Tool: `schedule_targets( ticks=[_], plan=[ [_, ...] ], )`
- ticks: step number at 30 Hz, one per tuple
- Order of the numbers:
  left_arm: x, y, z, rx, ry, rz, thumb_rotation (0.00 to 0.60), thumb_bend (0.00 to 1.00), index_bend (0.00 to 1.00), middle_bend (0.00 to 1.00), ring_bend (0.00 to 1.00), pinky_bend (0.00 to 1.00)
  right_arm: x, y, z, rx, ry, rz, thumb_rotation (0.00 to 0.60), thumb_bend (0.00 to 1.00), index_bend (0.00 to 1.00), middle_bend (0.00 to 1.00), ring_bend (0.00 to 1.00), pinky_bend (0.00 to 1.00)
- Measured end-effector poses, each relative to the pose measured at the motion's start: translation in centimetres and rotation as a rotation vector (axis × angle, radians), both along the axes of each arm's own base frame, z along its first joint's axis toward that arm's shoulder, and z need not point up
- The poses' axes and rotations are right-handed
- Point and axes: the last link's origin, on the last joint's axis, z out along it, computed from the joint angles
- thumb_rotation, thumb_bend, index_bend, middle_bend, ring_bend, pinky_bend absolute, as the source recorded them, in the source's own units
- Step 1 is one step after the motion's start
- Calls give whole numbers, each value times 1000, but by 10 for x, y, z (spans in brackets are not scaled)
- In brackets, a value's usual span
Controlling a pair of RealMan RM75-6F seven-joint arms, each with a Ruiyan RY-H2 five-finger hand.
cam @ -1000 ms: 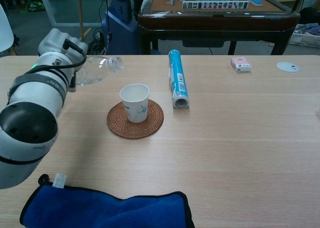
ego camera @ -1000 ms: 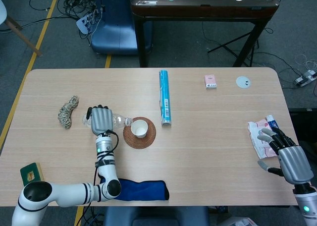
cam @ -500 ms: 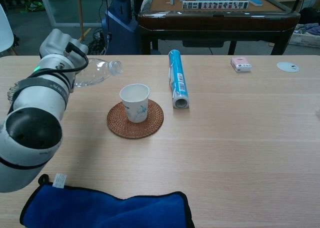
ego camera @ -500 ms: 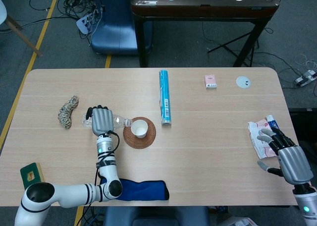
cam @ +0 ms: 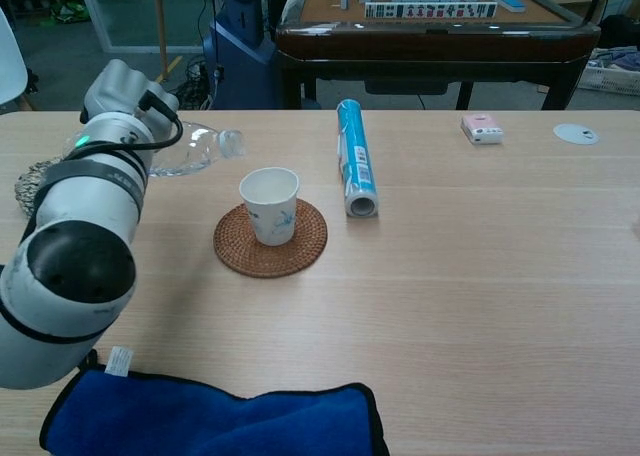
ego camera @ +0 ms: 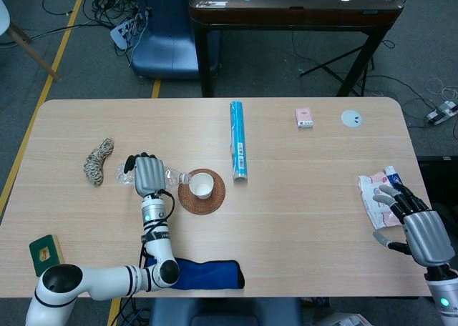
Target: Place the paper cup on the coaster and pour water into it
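A white paper cup (ego camera: pixel 201 185) (cam: pixel 269 205) stands upright on a round woven coaster (ego camera: pixel 215 200) (cam: pixel 305 248) near the table's middle. My left hand (ego camera: pixel 147 174) (cam: pixel 118 98) grips a clear plastic bottle (ego camera: pixel 172 175) (cam: pixel 197 148) lying nearly level, its neck pointing toward the cup and stopping just left of the rim. No water is seen flowing. My right hand (ego camera: pixel 418 226) hovers open at the table's right edge, fingers spread, holding nothing; the chest view does not show it.
A blue-and-white tube (ego camera: pixel 238 151) (cam: pixel 354 169) lies right of the cup. A rope bundle (ego camera: pixel 97 160), a blue cloth (ego camera: pixel 207 274) (cam: pixel 210 416), a green block (ego camera: pixel 44 250), a pink box (ego camera: pixel 304 117), a white disc (ego camera: pixel 351 118) and a packet (ego camera: pixel 375 196) also sit on the table.
My left hand has drawn back slightly with the bottle, whose neck has tipped closer to level. The cup, the coaster and my right hand have stayed put.
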Motion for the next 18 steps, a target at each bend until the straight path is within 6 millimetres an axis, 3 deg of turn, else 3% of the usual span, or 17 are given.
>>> schedule_targets(
  ticks=[18],
  plan=[
    [7, -1, -5, -8, 73, 18, 600, 133, 682, 747, 492, 537, 0, -1, 1, 3, -2, -4, 600, 13, 301, 204, 111, 315]
  ],
)
